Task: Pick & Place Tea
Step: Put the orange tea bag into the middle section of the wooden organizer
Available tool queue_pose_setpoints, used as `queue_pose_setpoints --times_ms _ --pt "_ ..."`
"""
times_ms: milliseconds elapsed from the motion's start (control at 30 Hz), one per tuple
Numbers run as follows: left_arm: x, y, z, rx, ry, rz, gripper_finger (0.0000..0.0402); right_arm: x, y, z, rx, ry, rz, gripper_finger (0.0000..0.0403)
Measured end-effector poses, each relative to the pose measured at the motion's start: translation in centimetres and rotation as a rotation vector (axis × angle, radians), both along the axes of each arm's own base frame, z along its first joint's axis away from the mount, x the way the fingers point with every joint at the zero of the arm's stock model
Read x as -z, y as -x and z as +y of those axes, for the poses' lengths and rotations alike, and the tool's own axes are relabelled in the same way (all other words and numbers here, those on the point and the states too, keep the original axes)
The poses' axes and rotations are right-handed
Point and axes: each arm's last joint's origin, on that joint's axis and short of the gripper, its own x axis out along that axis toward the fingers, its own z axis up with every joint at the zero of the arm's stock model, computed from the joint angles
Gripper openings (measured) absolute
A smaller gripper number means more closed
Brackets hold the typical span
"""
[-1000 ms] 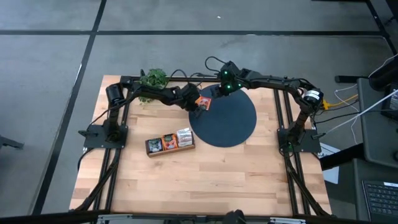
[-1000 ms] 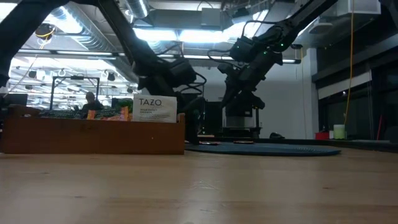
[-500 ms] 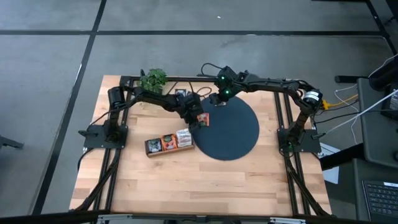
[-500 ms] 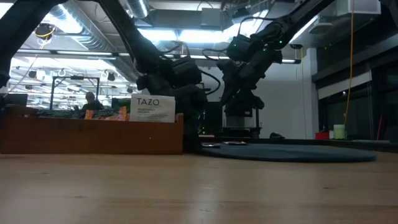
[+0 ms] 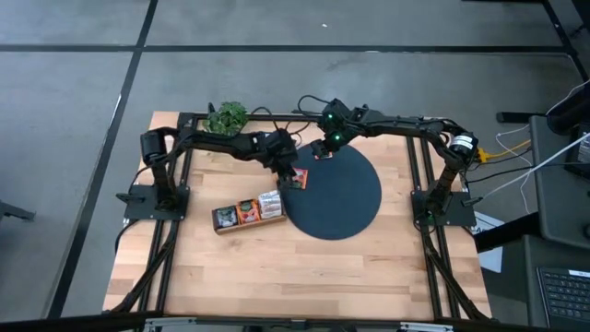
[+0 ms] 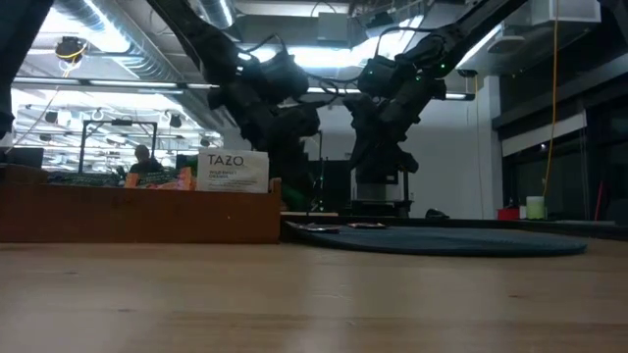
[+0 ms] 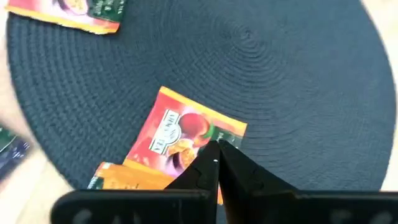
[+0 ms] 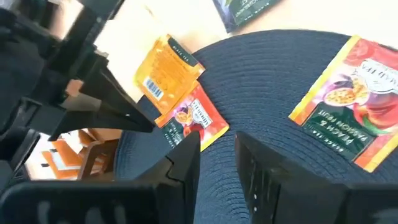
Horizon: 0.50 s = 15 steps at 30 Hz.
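A red-and-orange tea sachet (image 7: 177,127) lies below the tips of my left gripper (image 7: 217,148), which is shut over the left rim of the dark disc (image 5: 346,198). An orange sachet (image 8: 166,71) shows right beside it. My right gripper (image 8: 217,155) hovers open over the disc's far left part, with nothing between its fingers. Another red-orange sachet (image 8: 351,99) lies flat on the disc. A dark sachet (image 8: 245,9) lies on the wood beyond the rim. My left gripper hovers above the red-and-orange sachet with its two fingertips shut. The fingers slant down from the table's far left. The sachet lies flat below the tips on the disc.
The long wooden tray (image 5: 247,211), with sachets standing in its compartments, lies just left of the disc's near rim. A green plant (image 5: 227,117) stands at the far edge. The near half of the wooden table (image 5: 304,277) is bare.
My left gripper has gone from the disc's far rim toward the table's near edge and the tray, then has risen and rolled. The disc has slid a little toward the near edge. My right gripper has shifted slightly toward the table's left.
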Motion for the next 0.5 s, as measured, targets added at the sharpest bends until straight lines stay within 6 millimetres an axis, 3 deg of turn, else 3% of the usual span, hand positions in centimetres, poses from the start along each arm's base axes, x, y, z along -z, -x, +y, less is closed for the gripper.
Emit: queue_pose_setpoints --times_ms 500 --pt "4.4 -0.4 -0.5 0.086 0.067 0.134 0.0002 0.1 -0.1 0.5 -0.008 -0.05 0.002 0.0102"
